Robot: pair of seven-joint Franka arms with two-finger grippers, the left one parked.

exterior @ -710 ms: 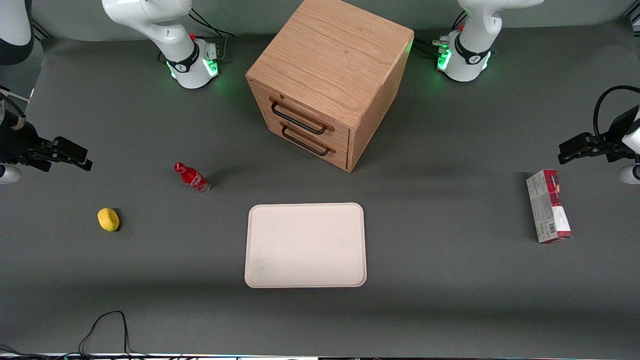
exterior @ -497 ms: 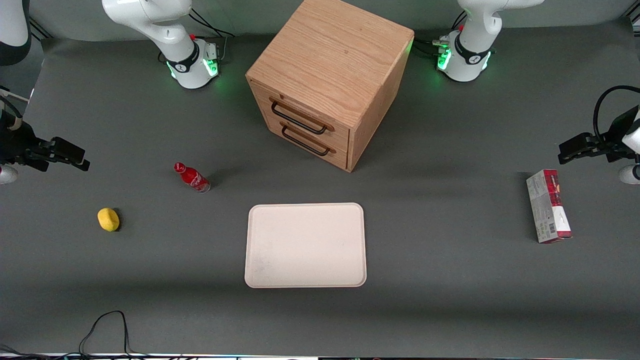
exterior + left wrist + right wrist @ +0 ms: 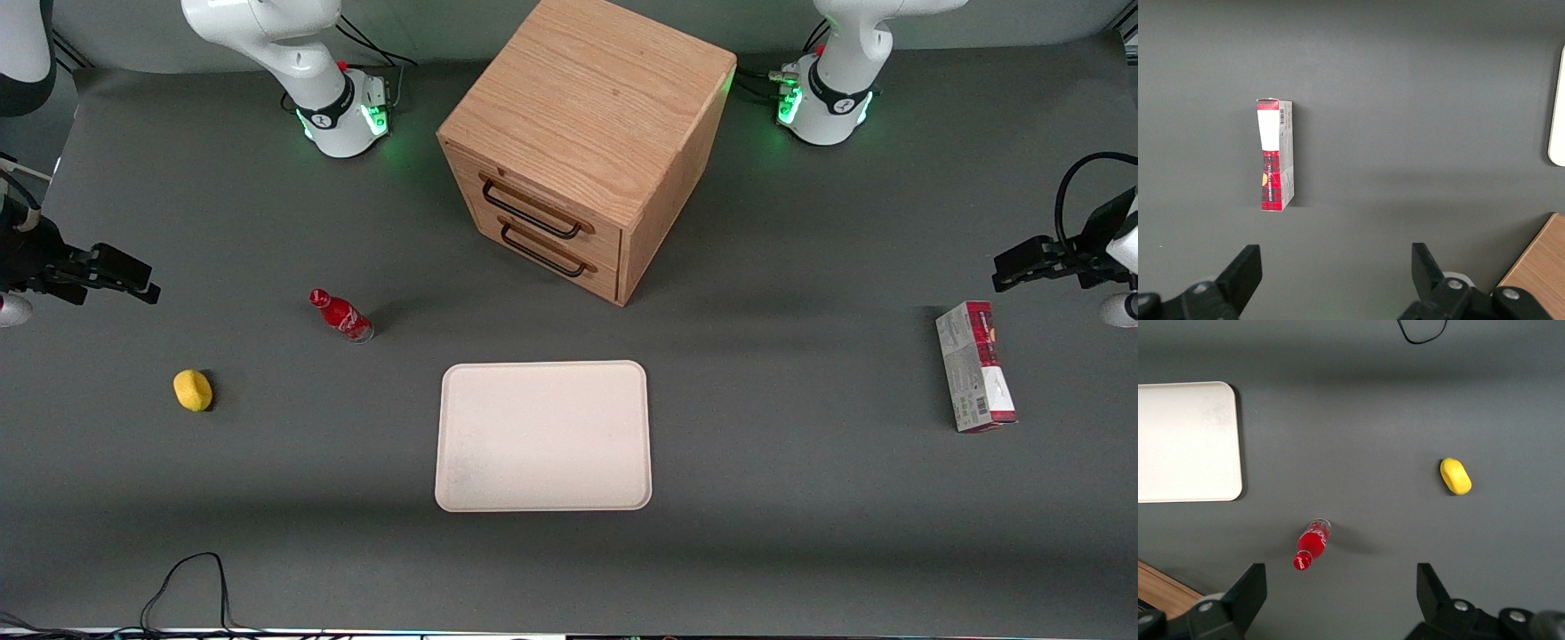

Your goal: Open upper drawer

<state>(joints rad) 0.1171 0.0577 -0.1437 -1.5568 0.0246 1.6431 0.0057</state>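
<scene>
Oak upper drawer (image 3: 533,206) shut, well apart from gripper (image 3: 133,281), fingers (image 3: 1245,593) spread wide, holding nothing

Bare surface (image 3: 293,204) is seen between the wide-spread claw (image 3: 133,280), held high at the working arm's end, and the upper drawer (image 3: 532,206); only the red bottle (image 3: 341,315) stands nearby, nearer the camera than that drawer.

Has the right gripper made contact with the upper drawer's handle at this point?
Apart. In the front view the gripper hangs at the working arm's end of the table, with a wide stretch of bare mat between it and the upper drawer handle; its fingers are open.
</scene>
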